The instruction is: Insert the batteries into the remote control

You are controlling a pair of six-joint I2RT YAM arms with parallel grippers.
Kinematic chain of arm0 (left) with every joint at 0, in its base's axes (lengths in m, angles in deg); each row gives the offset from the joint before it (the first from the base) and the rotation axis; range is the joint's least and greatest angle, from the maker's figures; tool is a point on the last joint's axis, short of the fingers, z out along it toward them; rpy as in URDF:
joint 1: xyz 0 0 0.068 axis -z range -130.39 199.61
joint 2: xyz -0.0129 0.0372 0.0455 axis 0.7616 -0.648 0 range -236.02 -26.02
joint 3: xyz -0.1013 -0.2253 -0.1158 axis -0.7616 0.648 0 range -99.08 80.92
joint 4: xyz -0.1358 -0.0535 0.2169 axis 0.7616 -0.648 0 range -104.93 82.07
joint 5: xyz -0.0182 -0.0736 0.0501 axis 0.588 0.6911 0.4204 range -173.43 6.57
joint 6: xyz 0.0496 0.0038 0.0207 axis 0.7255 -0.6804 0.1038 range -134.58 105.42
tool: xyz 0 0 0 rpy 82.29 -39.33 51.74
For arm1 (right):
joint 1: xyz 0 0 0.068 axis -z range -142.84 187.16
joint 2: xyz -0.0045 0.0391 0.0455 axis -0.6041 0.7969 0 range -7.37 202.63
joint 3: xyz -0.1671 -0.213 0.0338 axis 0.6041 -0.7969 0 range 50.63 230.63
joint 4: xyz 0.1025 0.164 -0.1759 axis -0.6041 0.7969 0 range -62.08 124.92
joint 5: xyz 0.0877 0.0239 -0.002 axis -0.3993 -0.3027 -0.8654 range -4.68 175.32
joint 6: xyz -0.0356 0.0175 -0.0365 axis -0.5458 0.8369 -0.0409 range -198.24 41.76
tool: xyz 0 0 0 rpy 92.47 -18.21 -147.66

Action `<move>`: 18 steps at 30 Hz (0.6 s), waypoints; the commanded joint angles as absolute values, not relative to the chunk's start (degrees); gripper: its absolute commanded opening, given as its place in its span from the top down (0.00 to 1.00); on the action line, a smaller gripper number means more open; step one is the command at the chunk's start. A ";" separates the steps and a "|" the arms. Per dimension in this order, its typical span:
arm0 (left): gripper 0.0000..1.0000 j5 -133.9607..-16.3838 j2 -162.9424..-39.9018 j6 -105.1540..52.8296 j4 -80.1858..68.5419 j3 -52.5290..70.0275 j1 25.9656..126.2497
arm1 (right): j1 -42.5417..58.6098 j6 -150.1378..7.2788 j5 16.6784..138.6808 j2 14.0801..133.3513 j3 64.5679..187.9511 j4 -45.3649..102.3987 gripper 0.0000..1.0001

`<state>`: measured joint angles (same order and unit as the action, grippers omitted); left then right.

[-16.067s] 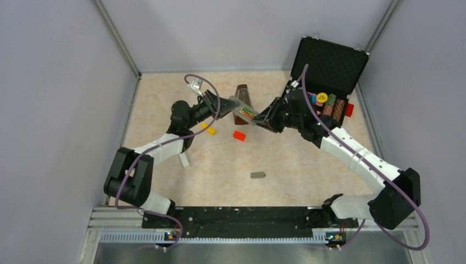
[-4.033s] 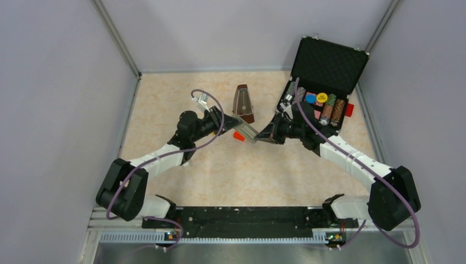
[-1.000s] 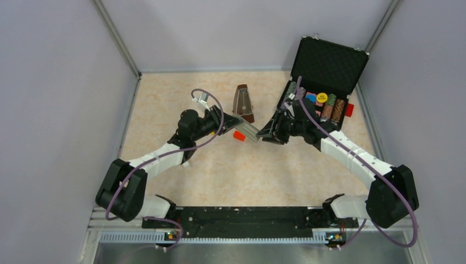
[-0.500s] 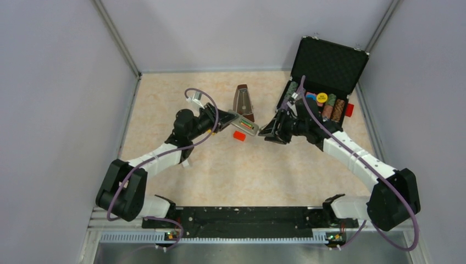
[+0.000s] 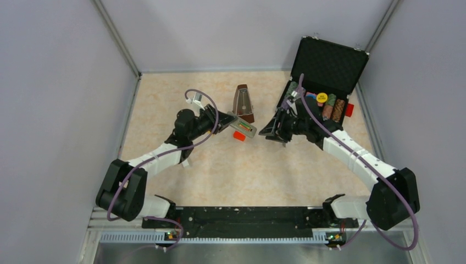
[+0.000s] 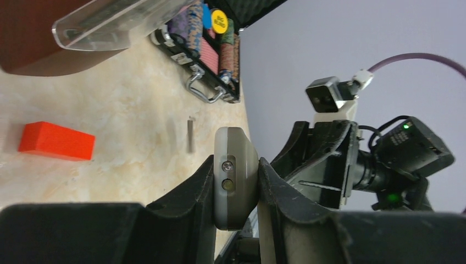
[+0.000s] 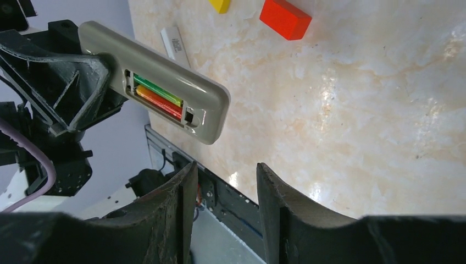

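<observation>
Backdrop: beige marbled tabletop [image 5: 220, 176] sitting between plain grey walls
Left gripper [image 6: 235, 184]: clenching on one end of the flat dull grey remote control [image 7: 159, 82], with both fingers pressing its broad faces
Remote control: being held out from the left gripper toward the right arm, battery recess facing the right wrist camera, no cover on it
Batteries: thin green cylinder [image 7: 158, 91] and thin red-orange cylinder [image 7: 159, 103] lying side by side in the recess, touching along their length
Right gripper [image 7: 225, 192]: fingers spread and carrying nothing, hovering near the free end of the remote without touching it
Chunky red-orange block [image 5: 239, 136]: lying on the tabletop just beside the remote in the top view
Flat yellow block [image 7: 220, 4] and slim white bar [image 7: 176, 43]: lying on the tabletop to the left of the remote, apart from each other
Brown metronome [image 5: 242, 103]: standing just behind the remote
Black case [image 5: 324, 60]: standing open at the far right, with stacks of chips lying inside
</observation>
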<state>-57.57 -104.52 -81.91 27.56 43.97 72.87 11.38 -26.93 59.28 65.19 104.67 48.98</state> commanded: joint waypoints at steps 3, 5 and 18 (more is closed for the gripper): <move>1.00 -57.48 -103.09 -74.44 23.62 44.95 72.71 | 12.09 -36.44 65.95 67.58 104.03 49.43 0.56; 1.00 -56.73 -103.66 -72.64 22.97 45.55 72.88 | 12.03 -39.73 71.24 68.85 103.50 50.79 0.57; 1.00 -58.38 -109.74 -68.39 24.54 50.85 75.88 | 14.35 -47.76 98.73 79.02 103.27 46.68 0.48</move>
